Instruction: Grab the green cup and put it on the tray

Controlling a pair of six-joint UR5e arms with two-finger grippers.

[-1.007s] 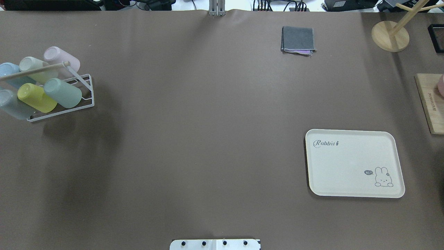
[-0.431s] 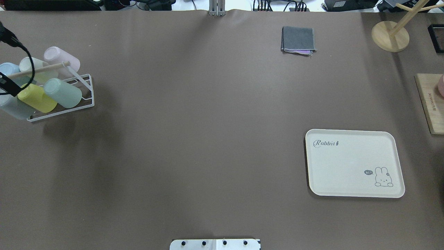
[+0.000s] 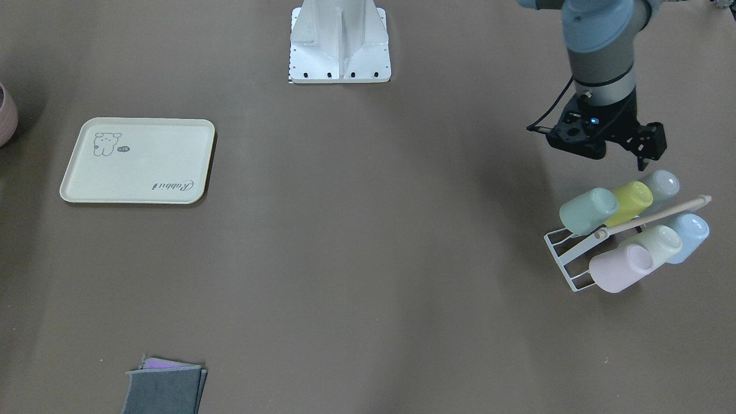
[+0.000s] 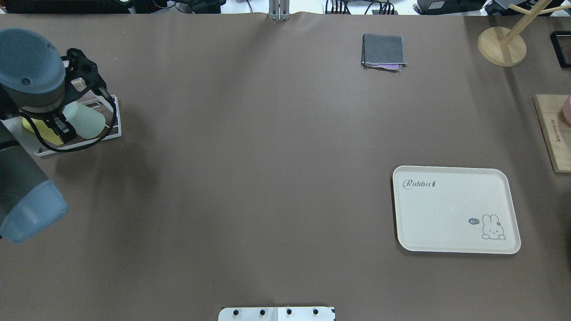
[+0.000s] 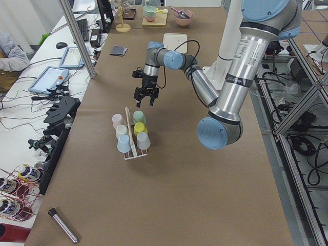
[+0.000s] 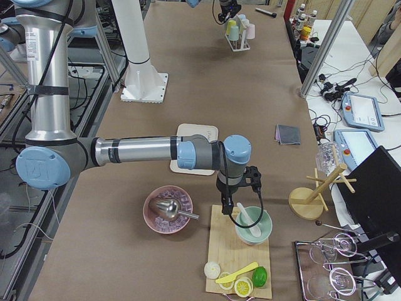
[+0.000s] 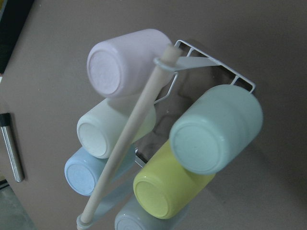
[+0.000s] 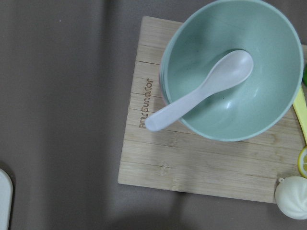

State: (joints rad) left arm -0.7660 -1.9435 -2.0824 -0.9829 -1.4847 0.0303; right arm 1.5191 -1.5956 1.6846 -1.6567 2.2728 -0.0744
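Jaws of left gripper (image 5: 145, 104) apart, I see it above small teal-green plastic cup (image 4: 87, 120) on white wire rack (image 3: 560, 244), cream rectangular plastic tray (image 4: 446, 209) well apart, right gripper (image 6: 239, 204) jaws: I cannot tell.

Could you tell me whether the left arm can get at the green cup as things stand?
Probably yes: the left end effector hangs above the rack, and the green cup lies at the row's end, nothing covering it.

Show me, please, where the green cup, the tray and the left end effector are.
green cup (image 3: 583, 211): front-facing view, on its side wall.
tray (image 4: 446, 214): overhead view, on its bare middle.
left end effector (image 5: 144, 102): left side view, midway between its open fingertips.
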